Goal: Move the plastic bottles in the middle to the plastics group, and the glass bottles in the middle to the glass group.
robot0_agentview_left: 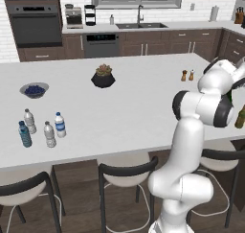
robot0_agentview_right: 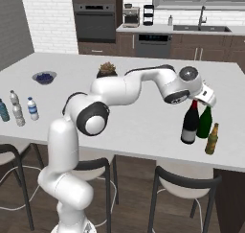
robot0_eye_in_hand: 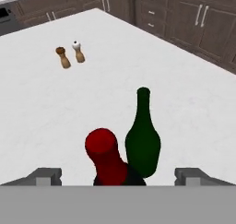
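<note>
Dark wine bottle (robot0_agentview_right: 190, 124): upright, red neck up, near counter's (robot0_agentview_right: 143, 126) front right edge, just beside green bottle (robot0_agentview_right: 205, 122) | gripper (robot0_agentview_right: 206, 97): I see jaws apart, astride its neck

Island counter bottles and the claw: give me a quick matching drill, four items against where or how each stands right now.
Items:
1. dark wine bottle with red foil neck
2. tall dark green glass wine bottle
3. small amber-olive glass bottle
4. claw

States:
A. nearest the counter's front edge of the three glass bottles
B. open, fingers apart on either side of the red neck
C. upright, right beside the green bottle, red top directly under the claw
D. upright, just behind the red-necked bottle in the hand view

Pairs: 1-C, 2-D, 3-A, 4-B
</note>
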Tool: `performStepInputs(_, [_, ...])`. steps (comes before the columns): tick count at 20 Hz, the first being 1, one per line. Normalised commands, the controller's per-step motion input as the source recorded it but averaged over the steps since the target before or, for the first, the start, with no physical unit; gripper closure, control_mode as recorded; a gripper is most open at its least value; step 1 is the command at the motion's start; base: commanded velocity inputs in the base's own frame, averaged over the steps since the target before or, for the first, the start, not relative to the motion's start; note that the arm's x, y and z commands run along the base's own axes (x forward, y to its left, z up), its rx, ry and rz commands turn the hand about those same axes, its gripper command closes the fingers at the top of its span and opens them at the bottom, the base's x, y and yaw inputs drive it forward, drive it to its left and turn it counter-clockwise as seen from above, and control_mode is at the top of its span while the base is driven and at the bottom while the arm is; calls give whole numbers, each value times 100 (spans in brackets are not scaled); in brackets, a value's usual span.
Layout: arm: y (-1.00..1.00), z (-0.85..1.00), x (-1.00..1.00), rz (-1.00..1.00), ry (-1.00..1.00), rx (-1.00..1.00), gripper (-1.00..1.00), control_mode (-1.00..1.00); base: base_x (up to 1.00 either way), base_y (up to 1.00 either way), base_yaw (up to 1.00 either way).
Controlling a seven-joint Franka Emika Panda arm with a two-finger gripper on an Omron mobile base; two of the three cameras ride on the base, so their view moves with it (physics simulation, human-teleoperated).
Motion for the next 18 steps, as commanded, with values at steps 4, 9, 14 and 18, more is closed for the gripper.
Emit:
performStepInputs(4, [28, 67, -20, 0, 1, -9, -100, -100, 0, 0, 0])
performStepInputs(9, [51, 39, -44, 0, 1, 0, -100, -100, 0, 0, 0])
performStepInputs(14, [84, 4, -53, 0, 11, 0, -100, -100, 0, 0, 0])
performStepInputs(18, [99, 0, -40, 0, 25, 0, -100, -100, 0, 0, 0])
